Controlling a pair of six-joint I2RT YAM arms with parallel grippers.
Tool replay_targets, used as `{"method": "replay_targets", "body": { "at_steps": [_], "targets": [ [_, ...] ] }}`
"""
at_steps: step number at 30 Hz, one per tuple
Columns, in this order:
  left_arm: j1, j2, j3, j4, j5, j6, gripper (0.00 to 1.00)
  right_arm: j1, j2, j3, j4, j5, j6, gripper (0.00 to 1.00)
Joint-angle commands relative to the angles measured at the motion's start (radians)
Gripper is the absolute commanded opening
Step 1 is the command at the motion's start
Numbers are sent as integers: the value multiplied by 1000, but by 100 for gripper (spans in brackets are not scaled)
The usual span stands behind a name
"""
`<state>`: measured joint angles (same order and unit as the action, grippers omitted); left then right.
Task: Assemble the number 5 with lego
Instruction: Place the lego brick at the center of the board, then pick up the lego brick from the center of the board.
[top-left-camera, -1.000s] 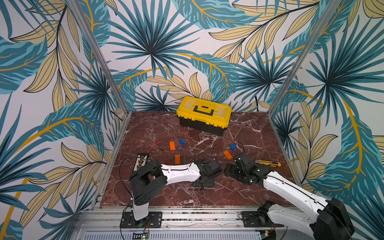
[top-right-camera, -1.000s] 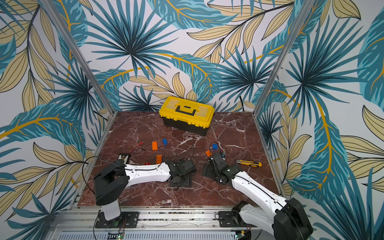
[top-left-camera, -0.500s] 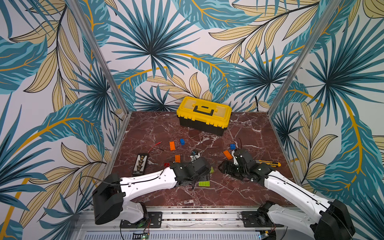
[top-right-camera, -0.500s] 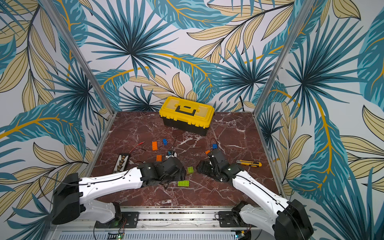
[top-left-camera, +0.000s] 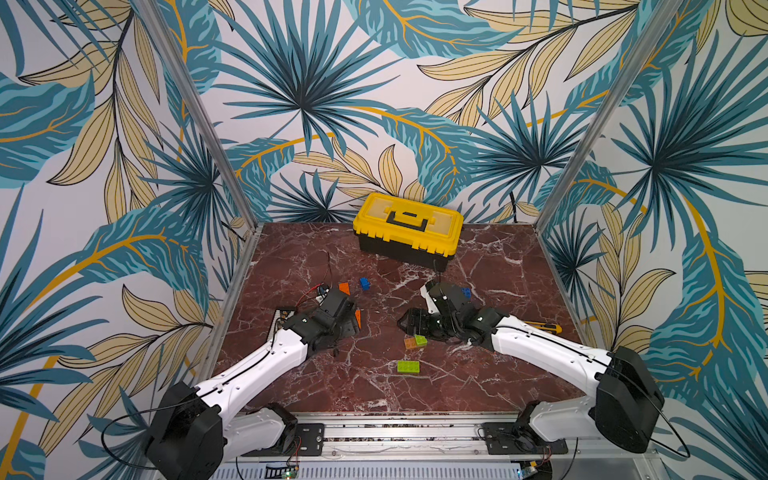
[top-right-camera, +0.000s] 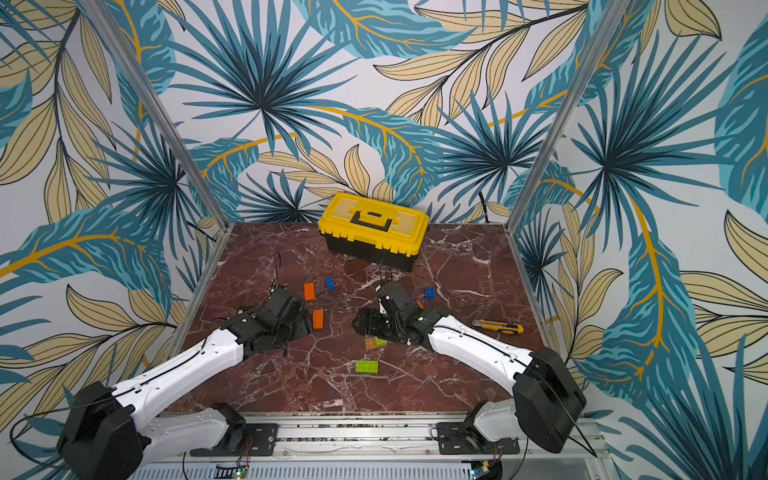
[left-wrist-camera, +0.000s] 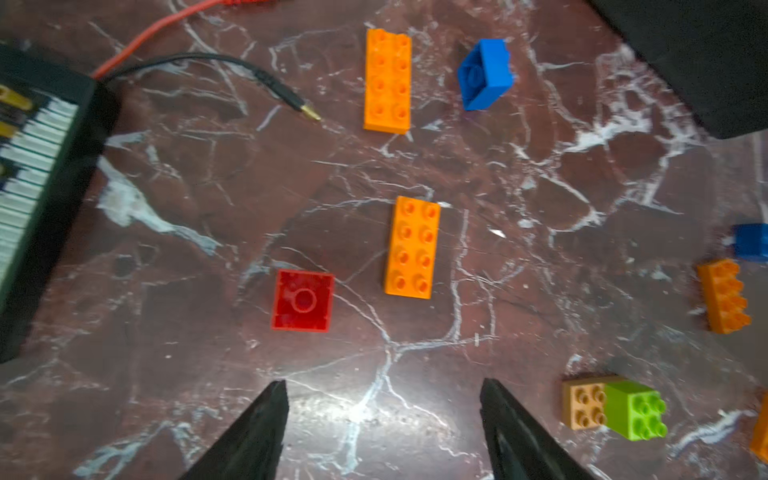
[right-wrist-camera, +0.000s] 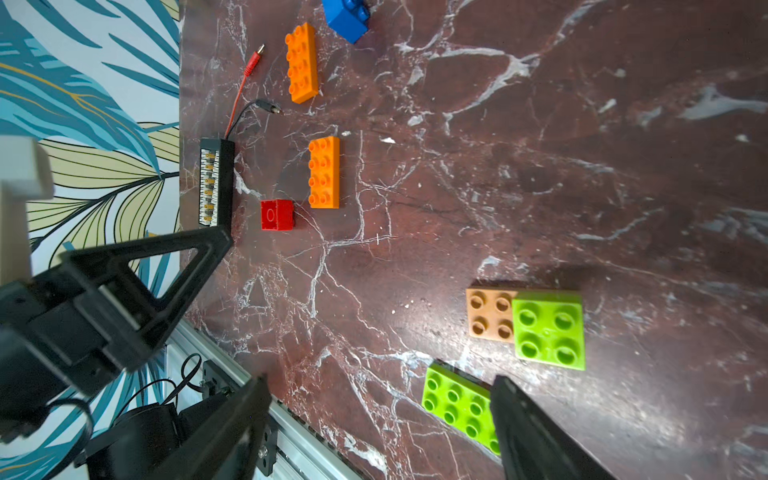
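Marble table (top-left-camera: 415, 395); two blue bricks (top-right-camera: 330, 283); two lime (right-wrist-camera: 548, 330); one red (left-wrist-camera: 302, 300).

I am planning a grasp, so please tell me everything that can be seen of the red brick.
The red brick is a small square piece of glossy plastic. It lies flat and upside down on the marble table: its hollow underside, with one round tube in the middle, faces up, and the studs are hidden. It touches nothing else, lying between the orange brick and the black device.
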<state>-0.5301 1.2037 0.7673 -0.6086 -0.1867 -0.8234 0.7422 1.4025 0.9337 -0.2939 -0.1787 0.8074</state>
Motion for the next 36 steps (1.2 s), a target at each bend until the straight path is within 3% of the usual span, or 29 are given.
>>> {"method": "replay_targets", "body": {
  "at_steps": [1,9,22,29,36],
  "targets": [
    [72,63,12,-63,80,128,73,12,30,21,-17,26,-16,86],
    [138,224,71,-70,179,181,69,17,39,27,-20,35,-8,86],
    [163,323,131,-45,98,268,66,19,50,28,-7,26,9,86],
    [173,374,175,-38,92,298,63,21,88,37,53,-46,10,86],
    [177,386,176,-34,108,313,52,34,125,43,115,-58,37,90]
  ]
}}
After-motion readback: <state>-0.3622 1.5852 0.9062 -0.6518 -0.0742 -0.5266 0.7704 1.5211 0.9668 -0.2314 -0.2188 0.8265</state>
